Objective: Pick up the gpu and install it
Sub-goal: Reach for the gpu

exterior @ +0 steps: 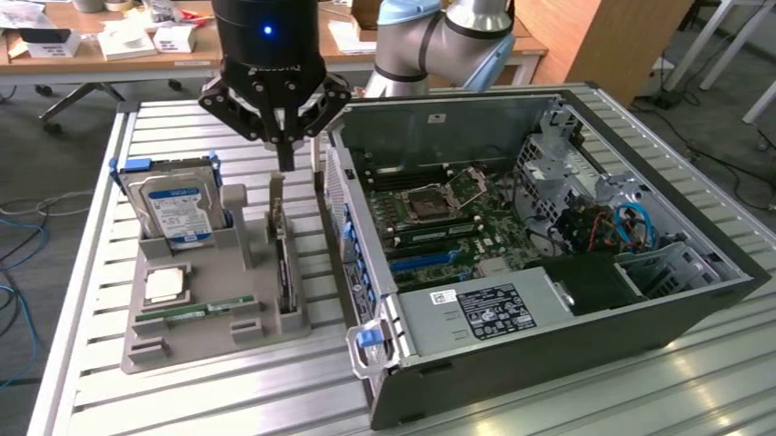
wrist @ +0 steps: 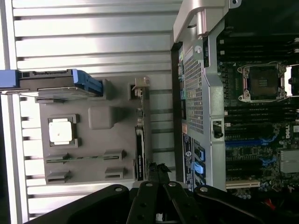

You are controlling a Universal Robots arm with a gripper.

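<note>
Ok, gpu [exterior: 280, 243] is standing on its long edge in a slot of the grey holder [exterior: 182, 343] on the bench [exterior: 218, 400], on the side nearest the open computer case [exterior: 546, 363]. Not picked up yet. In the wrist view I see it edge-on [wrist: 140, 140], a thin dark strip w/ a metal bracket at one end.

Handling, my read: light and stiff, but fragile. It's a bare circuit board w/ components on the faces, so no squeezing hard & no twisting. Only the top edge is free, so I'd pinch across the thickness, flat faces between the pads, near mid-length so it doesn't tip when it comes out of the slot. Prob. a snug fit, so a straight vertical pull, no side load.

Gripper [exterior: 286, 162] hangs right above the gpu's far end, tips pointing down, clear of the card w/ a visible gap under them. Fingers look drawn together, at most a thin slit between them in the wrist view [wrist: 158, 171]. Nothing held, nothing touched.

Other stuff in the holder: hard drive [exterior: 176, 209] upright at the back on the exterior view's left, processor chip [exterior: 164, 286] flat in its pocket. Both well apart from the gripper.
</note>
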